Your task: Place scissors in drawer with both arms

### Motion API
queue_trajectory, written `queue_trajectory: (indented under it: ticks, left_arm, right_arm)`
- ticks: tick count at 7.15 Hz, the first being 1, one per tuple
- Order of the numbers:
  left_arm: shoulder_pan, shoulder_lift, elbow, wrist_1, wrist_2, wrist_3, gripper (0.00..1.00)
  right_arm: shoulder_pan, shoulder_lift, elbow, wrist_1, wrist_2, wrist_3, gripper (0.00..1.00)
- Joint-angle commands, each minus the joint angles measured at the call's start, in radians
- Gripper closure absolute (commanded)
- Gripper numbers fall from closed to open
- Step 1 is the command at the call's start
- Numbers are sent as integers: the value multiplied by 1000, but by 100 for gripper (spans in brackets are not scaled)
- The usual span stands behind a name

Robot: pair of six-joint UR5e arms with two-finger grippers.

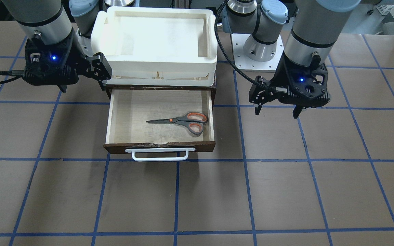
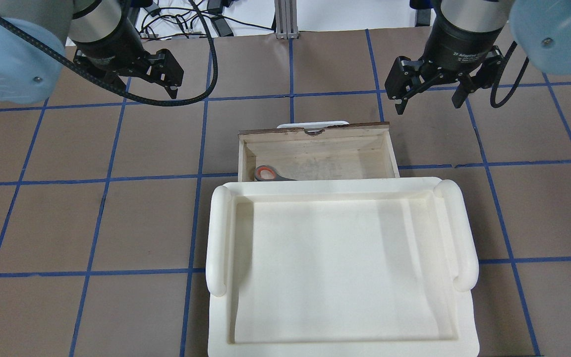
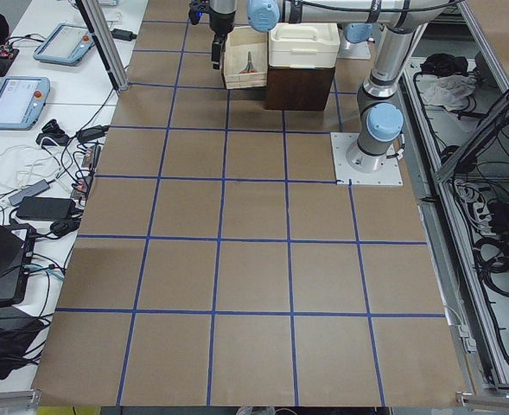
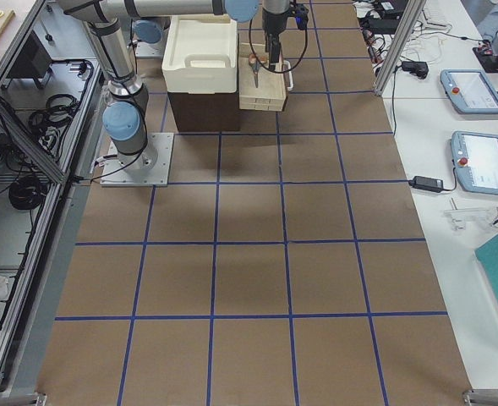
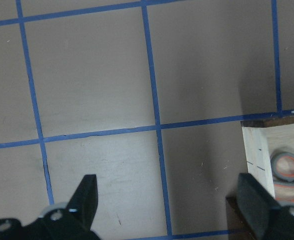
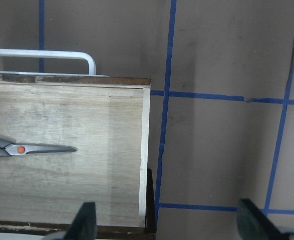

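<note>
The left hand [image 1: 276,111] hung wide open and empty over bare tabletop [image 1: 197,198] beside the drawer [image 1: 108,119], on the side toward the tabletop's left end. Its wrist view showed the fingers [image 5: 87,197] spread with nothing between them. The right hand [image 2: 429,103] was spread just as wide, held nothing, and hovered about over the drawer's opposite side wall. The scissors [image 1: 183,120] already lay flat on the pale drawer floor with blades closed. Their loops were near the wall toward the left end and their tips pointed toward the right end, all within the walls. The drawer stood pulled out toward the operators' edge from a dark cabinet [image 4: 202,110] near the robot-side edge, with a cream tray [image 1: 156,65] on top. What remained was probably to close it. That called for one hand to brace the cabinet or tray so the unit would not slide toward the robot-side edge. The other would press squarely on the middle of the drawer front at the white handle [image 1: 159,154], since an off-centre push could skew the drawer and jam it. A slow, even push would suit, as the top edge of the front looked chipped and the scissors could slide. The only legible writing was white lettering on the right hand's wrist collar [image 2: 464,52], beginning "2F Adaptive", with the rest too small to read. The scissors, drawer and tray showed no readable marks.
</note>
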Motion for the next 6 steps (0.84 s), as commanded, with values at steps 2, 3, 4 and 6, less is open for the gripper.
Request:
queue_trajectory:
  ticks: [2,3,4,6]
  left_arm:
    - [33,14,-9,-39,0,-4,0]
    - [59,21,-9,-42,-2,-3,0]
    - [71,29,-11,-56,-8,-3,0]
    - [71,34,-17,-62,-2,-1,0]
  right_arm:
    - [0,2,0,0,1,0,0]
    - [0,0,0,2,1,0,0]
    - [-2,0,0,0,1,0,0]
    - [0,0,0,0,1,0,0]
